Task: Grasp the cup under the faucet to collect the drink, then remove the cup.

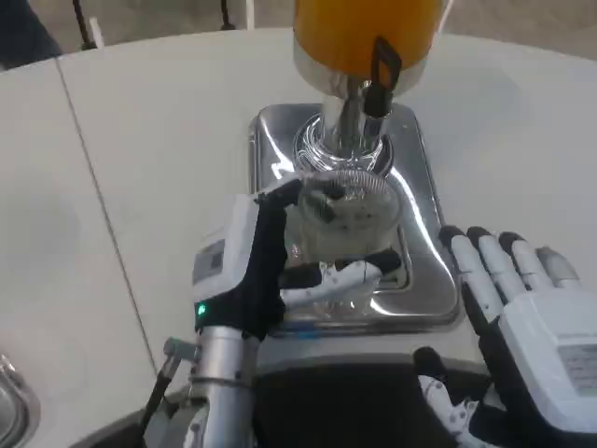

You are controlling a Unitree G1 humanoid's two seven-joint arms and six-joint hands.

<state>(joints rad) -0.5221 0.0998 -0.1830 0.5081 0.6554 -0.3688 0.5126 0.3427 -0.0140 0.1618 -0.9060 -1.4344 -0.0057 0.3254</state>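
Clear plastic cup (343,229) sits upright in the left hand (256,271), over the slotted drip grate of the dispenser's chrome base (424,196). Cup is directly below the black faucet lever (381,77) and just in front of the chrome pedestal (343,140). Whether the cup bottom touches the grate cannot be told; the hand hides it.

Left hand: wrapped around the cup from its left side, dark palm against the wall, one finger (340,275) crossing the front of the cup, another curling over near the rim. Holding the cup firmly by appearance. Green indicator light shows low on the hand near the wrist. Silver forearm rises from the bottom edge of the head view.

Contents of cup: faint specks or droplets on the inner wall; liquid level cannot be told.

Right hand (527,327): is held flat, back up, above the white table (140,168) just beside the right front corner of the base, fingers extended and a little apart, holding nothing.

Orange drink tank (359,28) stands above the pedestal, cut off by the top of the frame.
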